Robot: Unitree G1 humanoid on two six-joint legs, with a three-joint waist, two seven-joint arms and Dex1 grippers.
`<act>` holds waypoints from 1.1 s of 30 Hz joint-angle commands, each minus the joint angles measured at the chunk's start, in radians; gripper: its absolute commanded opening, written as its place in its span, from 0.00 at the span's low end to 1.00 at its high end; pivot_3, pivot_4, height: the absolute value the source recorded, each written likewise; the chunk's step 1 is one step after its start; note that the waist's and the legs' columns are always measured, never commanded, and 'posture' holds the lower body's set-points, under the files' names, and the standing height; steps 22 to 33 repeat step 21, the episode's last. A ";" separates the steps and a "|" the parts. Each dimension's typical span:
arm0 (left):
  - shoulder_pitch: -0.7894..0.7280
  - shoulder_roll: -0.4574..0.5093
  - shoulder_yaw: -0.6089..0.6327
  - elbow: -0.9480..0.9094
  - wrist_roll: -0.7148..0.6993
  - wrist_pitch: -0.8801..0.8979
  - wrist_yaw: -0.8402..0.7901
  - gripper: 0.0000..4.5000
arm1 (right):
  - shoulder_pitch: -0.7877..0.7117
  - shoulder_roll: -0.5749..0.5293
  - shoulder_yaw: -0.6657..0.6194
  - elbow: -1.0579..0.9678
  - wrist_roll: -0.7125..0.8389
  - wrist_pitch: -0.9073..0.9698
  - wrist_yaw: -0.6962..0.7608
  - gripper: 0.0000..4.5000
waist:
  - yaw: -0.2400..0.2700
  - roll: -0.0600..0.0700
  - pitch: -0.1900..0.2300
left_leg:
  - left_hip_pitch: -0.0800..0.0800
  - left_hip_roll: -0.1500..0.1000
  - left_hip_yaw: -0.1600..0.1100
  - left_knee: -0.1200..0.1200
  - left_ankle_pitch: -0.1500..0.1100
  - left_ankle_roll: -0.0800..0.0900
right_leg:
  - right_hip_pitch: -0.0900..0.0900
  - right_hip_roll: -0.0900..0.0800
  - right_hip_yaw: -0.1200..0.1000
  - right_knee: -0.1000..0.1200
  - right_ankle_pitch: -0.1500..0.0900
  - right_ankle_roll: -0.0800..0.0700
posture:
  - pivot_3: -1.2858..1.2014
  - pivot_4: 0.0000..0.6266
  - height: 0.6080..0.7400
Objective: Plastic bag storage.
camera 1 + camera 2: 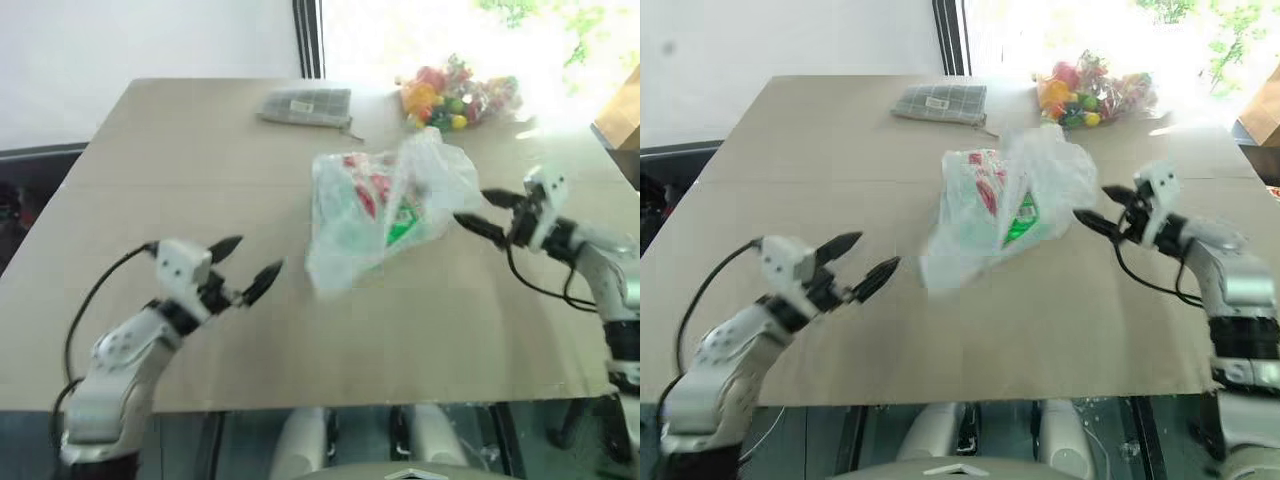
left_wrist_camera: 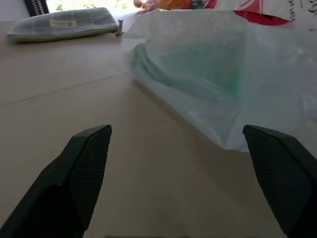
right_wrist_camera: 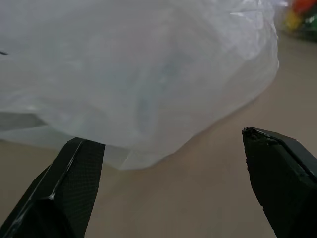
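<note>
1. Left eye view shows a large, thin, crinkly, translucent white plastic bag (image 1: pixel 385 215) with red and green print lying crumpled near the middle of the tan wooden table (image 1: pixel 200 170), its upper part puffed up.
2. The left end effector (image 1: pixel 248 268) hangs well above the table to the left of the bag, apart from it, both black fingers spread wide and holding nothing.
3. The right end effector (image 1: pixel 488 213) sits at the bag's right edge, fingers also spread wide and empty; whether a fingertip touches the film I cannot tell.
4. In the left wrist view the bag's lower edge (image 2: pixel 218 99) rests on the table ahead of the open fingers (image 2: pixel 81 168).
5. In the right wrist view the white film (image 3: pixel 148 74) bulges close in front of the parted fingers (image 3: pixel 74 178).
6. A flat grey checked pouch (image 1: pixel 306 104) lies at the far side of the table, and a clear bag of colourful sweets (image 1: pixel 455 92) lies at the far right; both are well apart from the plastic bag.
</note>
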 commanded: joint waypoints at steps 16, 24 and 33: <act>0.324 -0.052 -0.006 0.039 0.172 -0.249 -0.060 0.99 | 0.297 -0.102 -0.182 0.469 -0.064 -0.649 0.303 1.00 | -0.001 -0.001 -0.001 | 0.012 0.001 0.007 -0.001 -0.004 0.008 | 0.008 0.001 0.008 -0.001 -0.001 -0.005 | 0.52 0.24 0.99; 0.308 -0.077 -0.026 0.045 0.190 -0.302 -0.057 0.99 | 0.264 -0.090 -0.176 0.591 -0.071 -0.725 0.331 1.00 | -0.002 -0.001 -0.002 | 0.012 0.001 0.008 -0.002 -0.005 0.008 | 0.008 0.000 0.009 -0.001 -0.001 -0.005 | 0.52 0.24 0.99; 0.308 -0.077 -0.026 0.045 0.190 -0.302 -0.057 0.99 | 0.264 -0.090 -0.176 0.591 -0.071 -0.725 0.331 1.00 | -0.002 -0.001 -0.002 | 0.012 0.001 0.008 -0.002 -0.005 0.008 | 0.008 0.000 0.009 -0.001 -0.001 -0.005 | 0.52 0.24 0.99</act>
